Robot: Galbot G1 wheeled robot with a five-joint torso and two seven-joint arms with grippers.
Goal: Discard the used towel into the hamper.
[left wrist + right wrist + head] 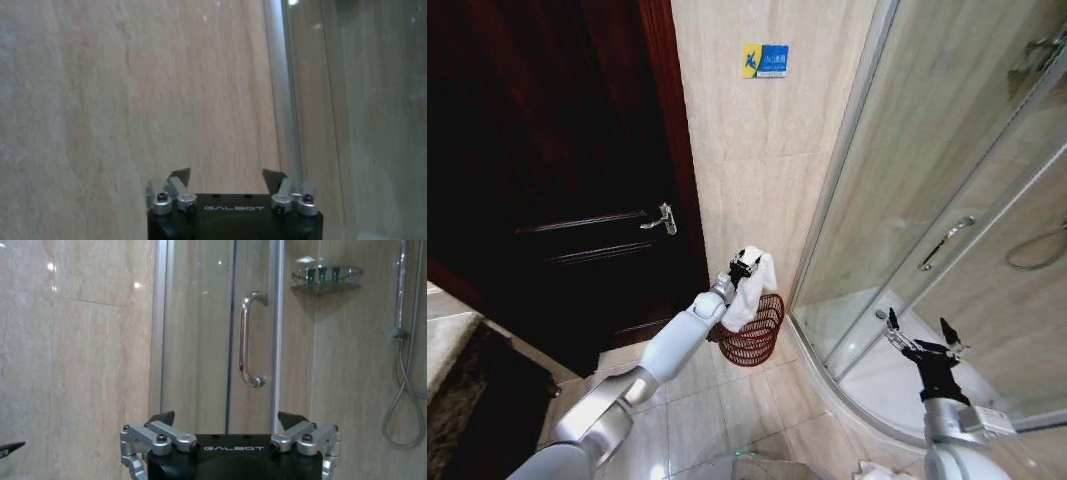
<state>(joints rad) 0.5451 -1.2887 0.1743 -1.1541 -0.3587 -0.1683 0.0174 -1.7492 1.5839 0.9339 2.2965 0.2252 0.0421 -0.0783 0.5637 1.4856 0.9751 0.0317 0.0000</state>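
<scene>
The hamper (759, 338), a round reddish-brown open-weave basket, stands on the floor against the tiled wall between the door and the shower. A white towel (747, 295) hangs from beside my left gripper (745, 267) down into the hamper's mouth. In the left wrist view that gripper (227, 175) faces the wall with its fingers (179, 176) spread and nothing between them. My right gripper (919, 328) is held open low in front of the shower glass, away from the hamper; the right wrist view shows it (227, 417) empty too.
A dark wooden door (557, 180) with a lever handle (662, 218) is left of the hamper. The curved glass shower enclosure (927, 180) with its door handle (248, 340) and raised curb (847, 400) is to the right. A stone-topped counter with a dark front stands at the lower left.
</scene>
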